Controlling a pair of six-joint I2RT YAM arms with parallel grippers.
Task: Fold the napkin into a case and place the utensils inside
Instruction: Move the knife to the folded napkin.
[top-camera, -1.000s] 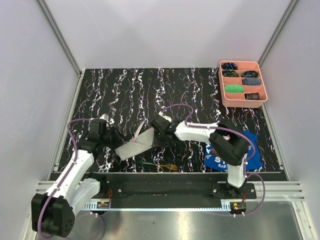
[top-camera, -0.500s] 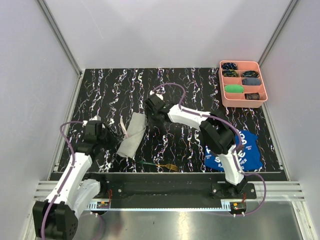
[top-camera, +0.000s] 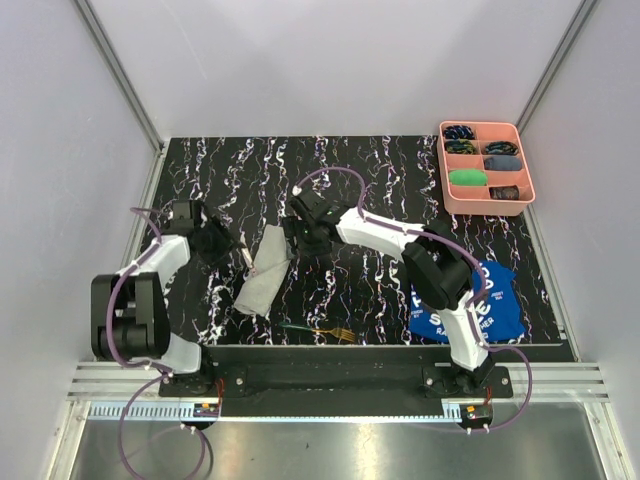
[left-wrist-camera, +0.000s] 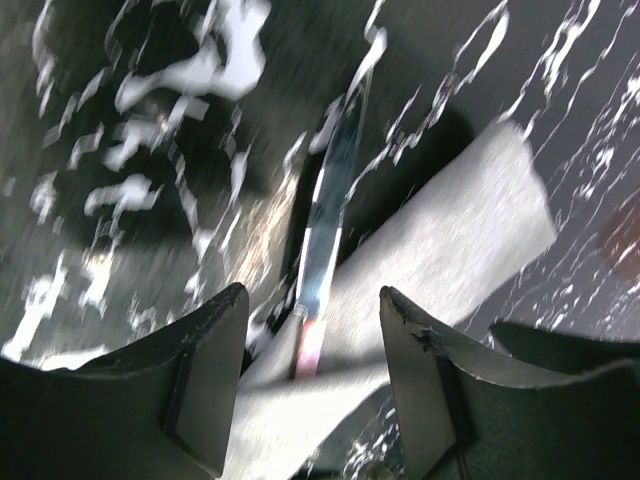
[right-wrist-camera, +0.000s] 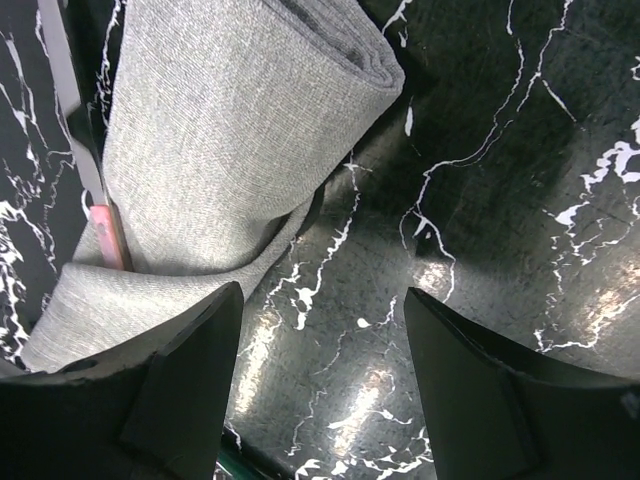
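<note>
— So, starting at the far left, how does the left gripper (top-camera: 215, 243) stand?
— Its fingers (left-wrist-camera: 205, 370) are partly open and hold nothing, low over the black white-veined tabletop (top-camera: 380, 180).
— And just past it?
— A slim knife with a pink handle and dark blade (left-wrist-camera: 325, 230) lies along the left edge of the light grey folded cloth napkin (top-camera: 265, 272), touching it. The handle end meets a fold; I cannot tell whether it sits inside.
— The napkin itself?
— It is a narrow layered strip, slanting across the table's left part.
— The right gripper (top-camera: 295, 235)?
— It is at the strip's upper end, fingers (right-wrist-camera: 190, 360) apart and empty.
— Nearer the front edge?
— A fork with a green handle and gold tines (top-camera: 318, 330) lies alone, apart from the napkin.
— Further right?
— A blue printed cloth (top-camera: 500, 305) is there, and a pink compartment tray (top-camera: 487, 207) sits in the far corner.
</note>
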